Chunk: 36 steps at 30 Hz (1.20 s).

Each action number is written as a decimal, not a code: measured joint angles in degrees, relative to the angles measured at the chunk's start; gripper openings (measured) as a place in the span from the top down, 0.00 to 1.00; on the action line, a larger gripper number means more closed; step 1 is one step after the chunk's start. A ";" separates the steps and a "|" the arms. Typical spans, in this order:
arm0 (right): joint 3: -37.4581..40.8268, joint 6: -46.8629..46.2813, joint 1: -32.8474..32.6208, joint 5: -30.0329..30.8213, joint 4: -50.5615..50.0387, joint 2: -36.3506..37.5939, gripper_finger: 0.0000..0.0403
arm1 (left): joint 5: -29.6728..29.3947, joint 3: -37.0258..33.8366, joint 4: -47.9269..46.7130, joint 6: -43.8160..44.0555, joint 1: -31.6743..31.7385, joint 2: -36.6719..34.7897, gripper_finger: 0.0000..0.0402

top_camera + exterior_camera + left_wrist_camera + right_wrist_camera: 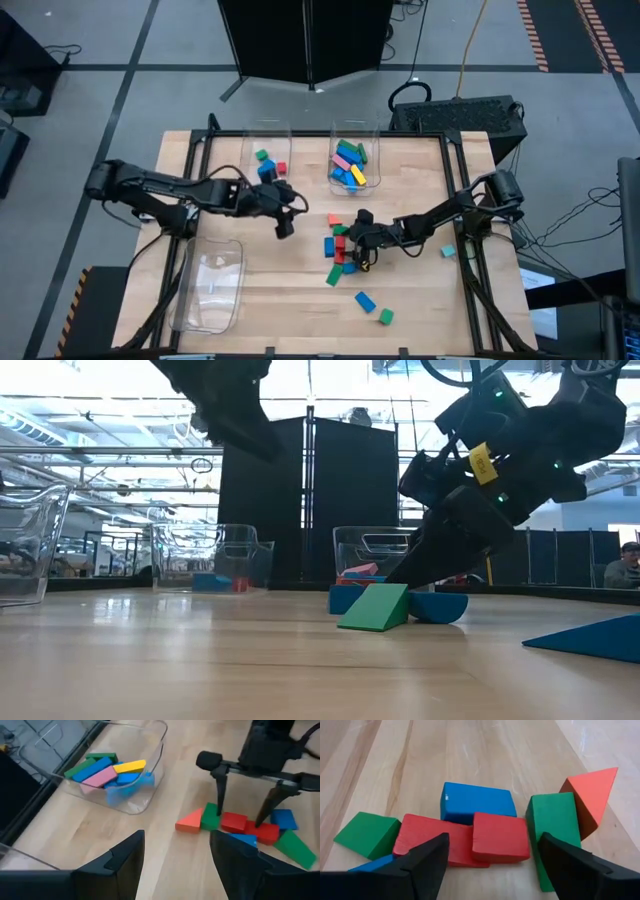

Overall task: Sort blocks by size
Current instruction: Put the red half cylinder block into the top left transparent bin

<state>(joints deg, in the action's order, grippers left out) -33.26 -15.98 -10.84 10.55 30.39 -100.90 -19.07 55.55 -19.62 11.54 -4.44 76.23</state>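
High view: the right gripper (362, 238) works at the loose pile of blocks (338, 250) on the bench (420, 300), near the bin of long blocks (352, 160); the left gripper (284, 222) moves high above the bench, left of the pile, fingers apart and empty.

Right wrist view: the fingers (427, 857) stand open, straddling a red block (500, 837) without gripping it. Best to centre on that single block and close without catching its red neighbour (432, 840).

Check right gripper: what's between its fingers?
Right gripper is open, straddling a red block; right wrist view shows it. Left gripper is open, empty.
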 joint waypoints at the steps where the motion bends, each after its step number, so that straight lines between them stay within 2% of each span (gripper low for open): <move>1: 0.00 0.01 0.01 0.01 0.00 0.00 0.26 | -0.70 -0.89 1.13 0.39 -0.42 0.16 0.44; 8: 0.02 0.03 0.76 -0.13 0.11 -0.02 0.30 | -2.47 -3.69 6.97 1.68 -2.75 1.35 0.44; 15: 0.03 -1.15 1.47 -0.51 -0.01 -0.02 0.31 | -0.28 -3.58 12.94 1.67 -3.99 3.91 0.44; 23: 0.07 -5.82 1.40 -9.31 -1.27 -0.02 0.31 | 0.29 -3.58 17.25 1.67 -4.32 9.05 0.44; 29: 0.07 -5.63 2.05 -9.12 -1.58 -0.02 0.31 | 0.31 -3.58 19.05 1.63 -4.34 10.23 0.44; 32: 0.07 -5.63 2.20 -6.71 -1.33 -0.02 0.31 | 0.31 -3.58 19.41 1.63 -4.34 10.23 0.44; 36: 0.09 -5.45 2.26 -5.82 -1.20 -0.02 0.35 | 0.31 -3.58 19.82 1.63 -4.34 10.23 0.44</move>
<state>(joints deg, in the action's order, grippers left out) -33.17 -21.43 -8.58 4.73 29.19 -100.92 -18.76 51.96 0.20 13.17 -8.78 86.46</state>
